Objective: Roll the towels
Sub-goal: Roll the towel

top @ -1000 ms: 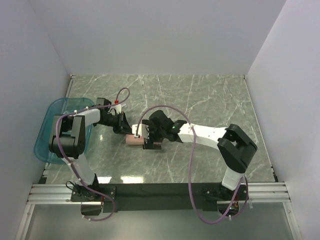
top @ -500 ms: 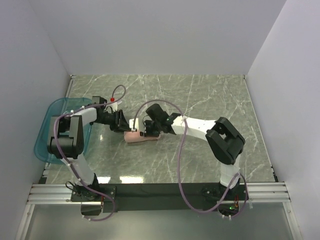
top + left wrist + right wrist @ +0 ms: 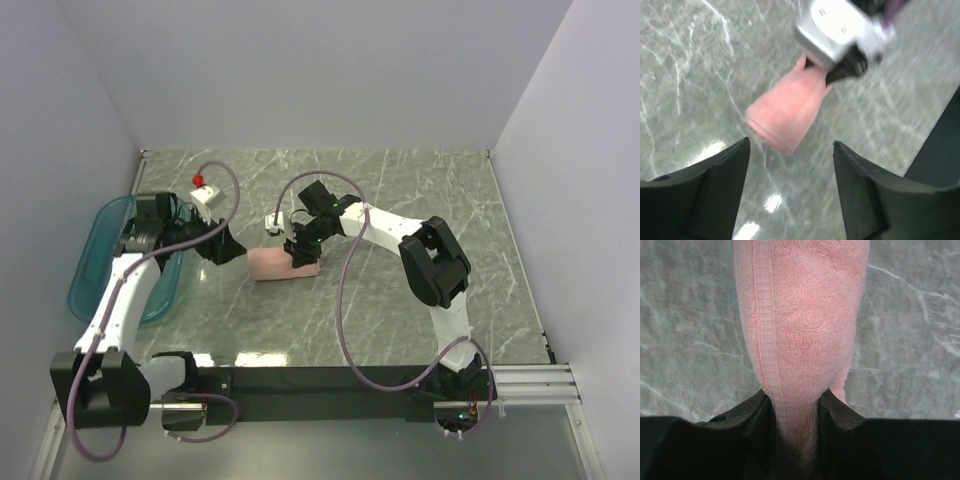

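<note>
A translucent teal plastic tray point(image 3: 88, 270) sits at the left edge of a grey-green, white-veined marble tabletop point(image 3: 430, 190) enclosed on three sides by plain white walls point(image 3: 300, 70), with a metal rail point(image 3: 540, 378) along its near edge.

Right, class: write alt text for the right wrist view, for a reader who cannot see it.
A rolled salmon-pink towel is pinched at its near end between the black jaws of the right gripper and stretches away over a grey-green marbled table. A stitched hem runs along its left side.
</note>
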{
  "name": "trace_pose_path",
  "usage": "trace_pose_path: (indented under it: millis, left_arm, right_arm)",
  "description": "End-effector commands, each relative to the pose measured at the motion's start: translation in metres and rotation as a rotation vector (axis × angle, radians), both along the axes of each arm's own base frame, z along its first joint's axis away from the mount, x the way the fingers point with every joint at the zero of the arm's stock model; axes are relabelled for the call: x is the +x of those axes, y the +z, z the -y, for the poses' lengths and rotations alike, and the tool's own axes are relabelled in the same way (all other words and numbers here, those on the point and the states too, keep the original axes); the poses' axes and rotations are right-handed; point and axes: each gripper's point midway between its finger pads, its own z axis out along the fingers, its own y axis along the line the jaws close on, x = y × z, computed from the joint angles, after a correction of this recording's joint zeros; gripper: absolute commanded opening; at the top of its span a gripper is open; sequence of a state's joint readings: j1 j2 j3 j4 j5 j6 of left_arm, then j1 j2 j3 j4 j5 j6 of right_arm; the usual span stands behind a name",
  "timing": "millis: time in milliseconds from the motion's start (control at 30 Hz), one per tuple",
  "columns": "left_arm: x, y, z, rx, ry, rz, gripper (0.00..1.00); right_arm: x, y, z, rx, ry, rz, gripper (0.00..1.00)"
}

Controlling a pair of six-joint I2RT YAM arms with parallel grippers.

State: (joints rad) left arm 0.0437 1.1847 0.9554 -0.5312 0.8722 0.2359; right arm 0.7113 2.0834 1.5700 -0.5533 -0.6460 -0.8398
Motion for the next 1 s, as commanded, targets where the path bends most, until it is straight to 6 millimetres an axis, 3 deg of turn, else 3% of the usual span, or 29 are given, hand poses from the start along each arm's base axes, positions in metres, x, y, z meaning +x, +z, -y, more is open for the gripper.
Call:
trace_pose_path:
  millis: [0,167,200,233,300,533,767,967]
  left_arm:
    - [-0.023,-0.022,-0.006,0.174,-0.104,0.124,0.73]
    - [-0.042,-0.039,0.022,0.334,-0.273,0.332,0.75]
    - [-0.034,-0.037,0.024,0.375,-0.270,0.399,0.78]
    - [-0.041,-0.044,0.034,0.384,-0.312,0.423,0.79]
    - [-0.035,-0.045,0.042,0.421,-0.330,0.500,0.80]
    - [-0.022,-0.064,0.079,0.496,-0.410,0.625,0.84]
    - [-0.009,-0.090,0.093,0.553,-0.453,0.668,0.85]
    - [0.003,-0.125,0.090,0.642,-0.465,0.628,0.86]
  right_arm:
    - [-0.055,-0.048,0.033,-0.168,0.008,-0.286,0.03]
    - [-0.050,-0.046,0.033,-0.154,-0.015,-0.305,0.03]
    - [-0.049,-0.046,0.033,-0.151,-0.016,-0.302,0.03]
    - [-0.049,-0.046,0.034,-0.149,-0.015,-0.301,0.03]
    - [-0.048,-0.045,0.033,-0.142,-0.011,-0.293,0.03]
    - [-0.052,-0.046,0.035,-0.142,0.005,-0.299,0.03]
    - [-0.056,-0.045,0.035,-0.141,0.021,-0.321,0.02]
    - [-0.062,-0.043,0.037,-0.139,0.055,-0.340,0.01]
